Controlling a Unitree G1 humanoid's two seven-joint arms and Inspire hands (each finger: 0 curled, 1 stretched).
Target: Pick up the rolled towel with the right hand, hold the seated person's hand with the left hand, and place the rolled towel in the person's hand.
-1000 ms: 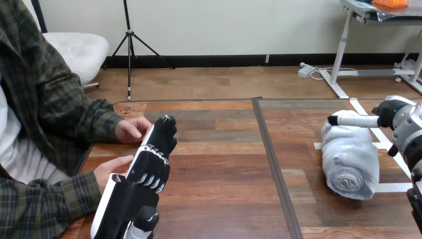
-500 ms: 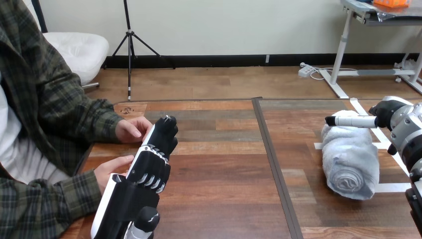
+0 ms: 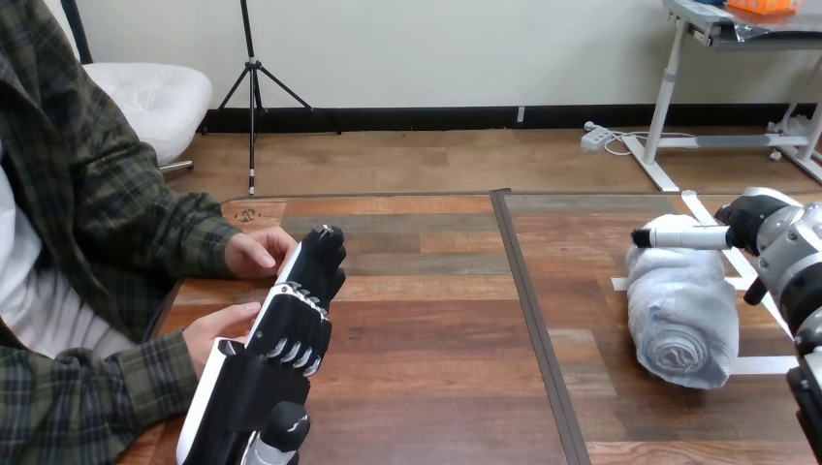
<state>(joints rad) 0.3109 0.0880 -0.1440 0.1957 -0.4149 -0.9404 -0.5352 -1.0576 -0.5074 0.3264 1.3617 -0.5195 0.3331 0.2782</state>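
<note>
**Right hand edged across towel**

Since half a second earlier, the right hand (image 3: 758, 219) had crept slightly toward 9 o'clock. Its straight, unclenched finger lay over the far end of the rolled towel (image 3: 683, 310), which rested on the table (image 3: 436, 339) at 3 o'clock. At 8 o'clock the left hand (image 3: 291, 320) stood on edge just right of the person's farther hand (image 3: 254, 254) and the person's nearer hand (image 3: 215, 329). It grasped neither.
</note>
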